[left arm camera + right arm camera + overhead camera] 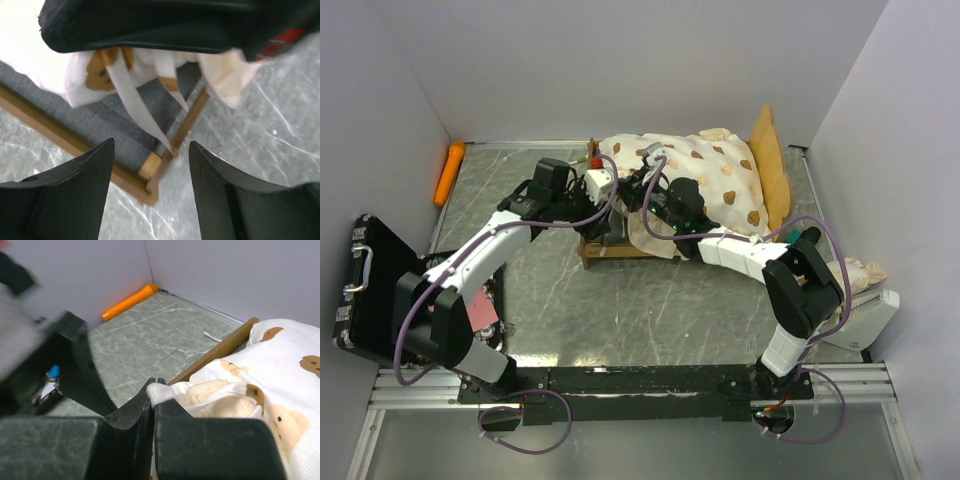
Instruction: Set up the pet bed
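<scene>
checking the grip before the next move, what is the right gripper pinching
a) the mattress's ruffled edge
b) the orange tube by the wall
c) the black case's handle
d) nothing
a: in the right wrist view the right gripper is shut, with a tuft of the mattress edge caught between its fingertips.

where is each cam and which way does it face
Top external: above and behind the bases, looking down on the table; both arms show.
Left wrist: on the left arm, looking down at the pet bed's corner; left gripper open.
Right wrist: looking towards the far left corner; right gripper shut on the mattress.
Shared: orange tube in top and right wrist views.
</scene>
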Robot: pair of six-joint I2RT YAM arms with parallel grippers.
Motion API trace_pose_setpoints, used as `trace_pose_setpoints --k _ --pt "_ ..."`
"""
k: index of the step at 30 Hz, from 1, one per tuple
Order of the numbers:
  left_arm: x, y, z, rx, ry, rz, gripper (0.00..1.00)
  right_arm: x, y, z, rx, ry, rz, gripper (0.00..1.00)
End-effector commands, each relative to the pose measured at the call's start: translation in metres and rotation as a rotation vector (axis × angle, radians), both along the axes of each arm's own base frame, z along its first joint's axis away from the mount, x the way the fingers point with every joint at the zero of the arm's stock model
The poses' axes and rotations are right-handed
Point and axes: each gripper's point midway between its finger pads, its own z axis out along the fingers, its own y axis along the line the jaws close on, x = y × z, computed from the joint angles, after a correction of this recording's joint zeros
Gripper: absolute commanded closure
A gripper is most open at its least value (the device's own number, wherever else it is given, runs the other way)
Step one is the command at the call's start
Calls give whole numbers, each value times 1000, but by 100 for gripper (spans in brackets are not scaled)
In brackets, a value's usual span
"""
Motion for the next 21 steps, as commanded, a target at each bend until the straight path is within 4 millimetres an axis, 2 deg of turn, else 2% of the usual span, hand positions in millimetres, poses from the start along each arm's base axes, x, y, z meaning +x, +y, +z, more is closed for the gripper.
trace_pose_setpoints --k 1,3,7,8,10,13,19,21 --pt "28 -11 -7 -27 -61 7 35 9 -4 -2 -20 -38 -24 100" --pt "35 -16 -27 -18 -2 3 42 10 -5 -4 -27 -35 -28 100" --pt "33 -26 -46 -24 91 -44 60 7 -6 -2 -35 -42 -18 100" --pt "32 -28 -48 -26 99 -54 69 7 -7 -3 -39 -44 -21 100" --pt "32 -27 -50 -31 106 -42 99 6 -10 -3 -44 -47 -28 100" --pt "35 -27 -46 -42 73 -27 99 3 -13 -3 -55 -50 -29 100" --pt "52 -35 -13 -129 -46 1 99 -3 -16 -10 -84 -38 -16 100" --pt "49 -37 -30 -108 12 -10 99 -7 -15 -16 -93 -24 4 100"
